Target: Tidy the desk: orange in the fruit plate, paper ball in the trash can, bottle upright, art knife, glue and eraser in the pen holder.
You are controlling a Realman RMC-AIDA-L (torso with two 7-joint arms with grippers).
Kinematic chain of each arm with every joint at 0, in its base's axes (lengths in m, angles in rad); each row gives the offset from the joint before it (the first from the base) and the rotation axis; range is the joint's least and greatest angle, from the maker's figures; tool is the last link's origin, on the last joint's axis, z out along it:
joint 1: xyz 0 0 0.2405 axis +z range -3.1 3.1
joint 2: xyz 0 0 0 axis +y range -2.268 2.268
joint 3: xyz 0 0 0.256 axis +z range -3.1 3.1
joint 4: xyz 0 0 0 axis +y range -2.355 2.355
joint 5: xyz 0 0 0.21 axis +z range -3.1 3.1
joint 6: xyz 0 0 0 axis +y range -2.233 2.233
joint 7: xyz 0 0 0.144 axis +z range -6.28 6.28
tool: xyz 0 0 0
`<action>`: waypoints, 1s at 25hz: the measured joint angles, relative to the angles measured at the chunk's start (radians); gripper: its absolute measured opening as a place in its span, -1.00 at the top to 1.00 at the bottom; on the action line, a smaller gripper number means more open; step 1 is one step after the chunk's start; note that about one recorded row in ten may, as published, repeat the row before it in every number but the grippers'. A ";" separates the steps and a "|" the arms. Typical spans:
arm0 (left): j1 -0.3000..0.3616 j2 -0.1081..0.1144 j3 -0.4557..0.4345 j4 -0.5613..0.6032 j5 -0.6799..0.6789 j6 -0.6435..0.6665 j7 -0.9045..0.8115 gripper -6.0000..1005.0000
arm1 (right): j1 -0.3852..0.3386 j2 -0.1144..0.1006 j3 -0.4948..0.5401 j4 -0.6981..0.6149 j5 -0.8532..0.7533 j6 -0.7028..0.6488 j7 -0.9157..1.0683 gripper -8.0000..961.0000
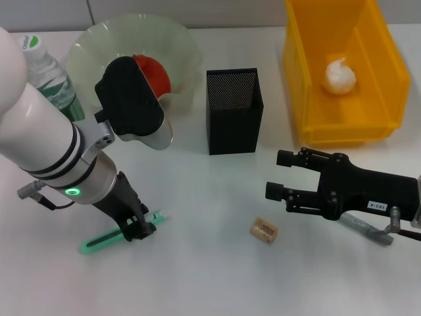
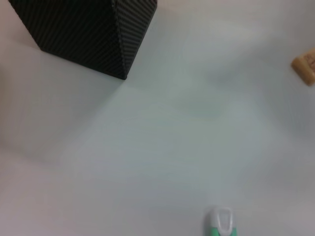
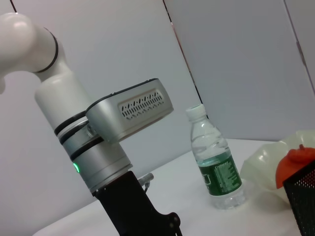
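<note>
My left gripper (image 1: 138, 228) is down at the table's front left, part open around the green art knife (image 1: 108, 239), which lies flat; the knife's white tip shows in the left wrist view (image 2: 221, 222). My right gripper (image 1: 277, 175) hovers open and empty at the right. The tan eraser (image 1: 263, 230) lies in front of it and also shows in the left wrist view (image 2: 306, 66). The orange (image 1: 156, 72) sits in the pale green fruit plate (image 1: 181, 39). The paper ball (image 1: 339, 76) lies in the yellow bin (image 1: 302, 79). The bottle (image 1: 49, 72) stands upright. The black mesh pen holder (image 1: 233, 112) stands at the centre.
A grey stick-like thing (image 1: 365, 228) lies beside my right arm; I cannot tell whether it is the glue. The right wrist view shows the left arm, the bottle (image 3: 216, 167), the orange (image 3: 295, 161) and a corner of the pen holder (image 3: 302, 206).
</note>
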 joint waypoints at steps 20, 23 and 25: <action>-0.008 0.000 0.022 0.008 0.025 -0.013 0.003 0.63 | 0.000 0.000 0.000 0.000 0.011 0.011 0.000 -0.65; -0.004 0.000 0.015 0.042 0.021 -0.009 0.004 0.63 | 0.000 0.000 0.005 0.000 0.013 0.013 0.000 -0.65; 0.002 0.000 0.010 0.080 0.017 -0.006 0.004 0.63 | -0.001 0.000 0.012 0.000 0.013 0.019 0.000 -0.65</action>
